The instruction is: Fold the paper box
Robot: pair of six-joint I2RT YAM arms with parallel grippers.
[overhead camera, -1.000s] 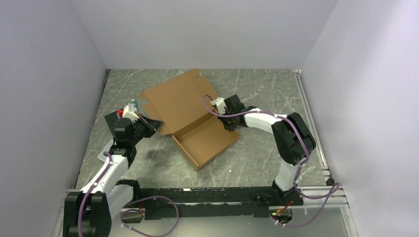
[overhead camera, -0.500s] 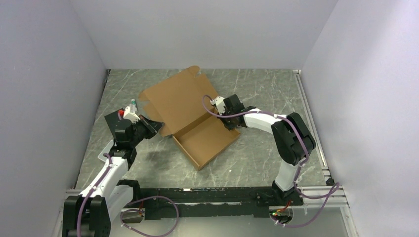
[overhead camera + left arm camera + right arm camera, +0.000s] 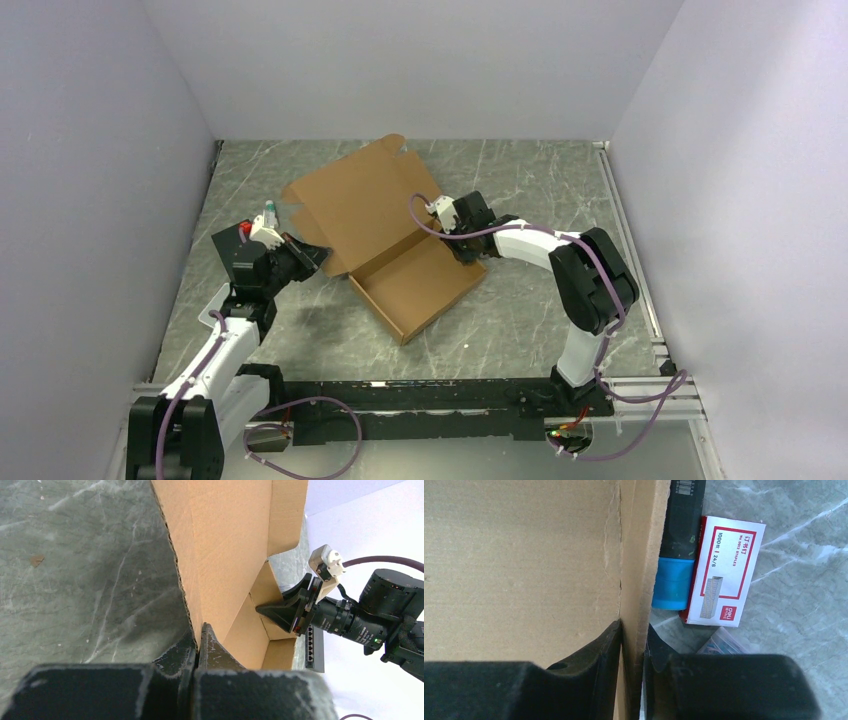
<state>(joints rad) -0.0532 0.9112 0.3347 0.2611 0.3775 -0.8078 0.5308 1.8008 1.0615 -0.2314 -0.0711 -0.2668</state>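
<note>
currently paper box (image 3: 385,235) half-formed mid-table, lid flap raised. left gripper (image 3: 199,632) clamped on its left edge. right gripper (image 3: 631,630) straddles right wall; gripping or slack, cannot tell. risk: if slack, wall springs outward, box pivots about left pinch, nudges staple box (image 3: 721,575).

Left arm (image 3: 222,345) and right arm (image 3: 590,285): white links between black joint housings. Purple cables (image 3: 500,232) follow each arm. A black base rail (image 3: 420,412) joins both. Fingers (image 3: 594,652) are matte black. The left wrist bears a red marking (image 3: 244,230).
</note>
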